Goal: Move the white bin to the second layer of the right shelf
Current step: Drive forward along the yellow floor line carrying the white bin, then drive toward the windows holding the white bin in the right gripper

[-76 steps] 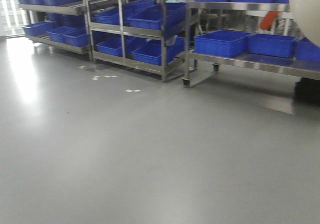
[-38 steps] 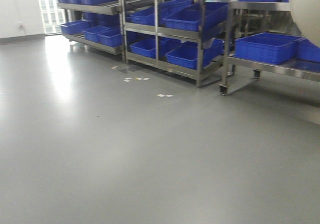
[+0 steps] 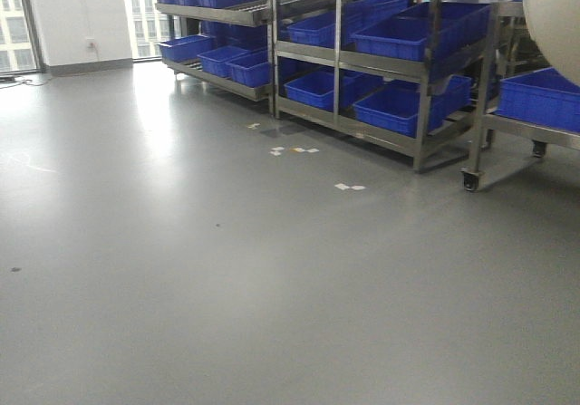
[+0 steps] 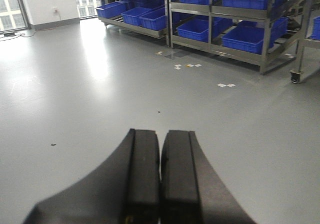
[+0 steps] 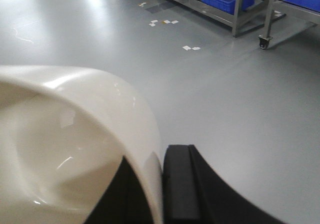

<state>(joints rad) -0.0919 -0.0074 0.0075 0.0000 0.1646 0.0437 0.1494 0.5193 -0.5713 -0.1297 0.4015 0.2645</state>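
- Leftmost, the left hand (image 4: 160, 146) has its two black fingers pressed together on nothing, hanging over bare grey floor (image 4: 75, 83)
- Ahead and to the right across that floor stand steel racks (image 3: 423, 106) loaded with blue crates (image 3: 403, 33); which level is the roller-track one I cannot tell
- Far right, the right hand (image 5: 161, 164) is clamped on the wall of the white bin (image 5: 75, 129), one finger inside the rim and one outside, so the bin hangs off this arm above the floor, its mouth turned toward the wrist camera
- What the next move turns on: the racks lie forward-right of the bin, well apart, and the right arm alone carries it
- Front view shows only a curved cream edge of the bin at its top right corner, no grip; the right wrist view shows the grip but only the foot of a rack
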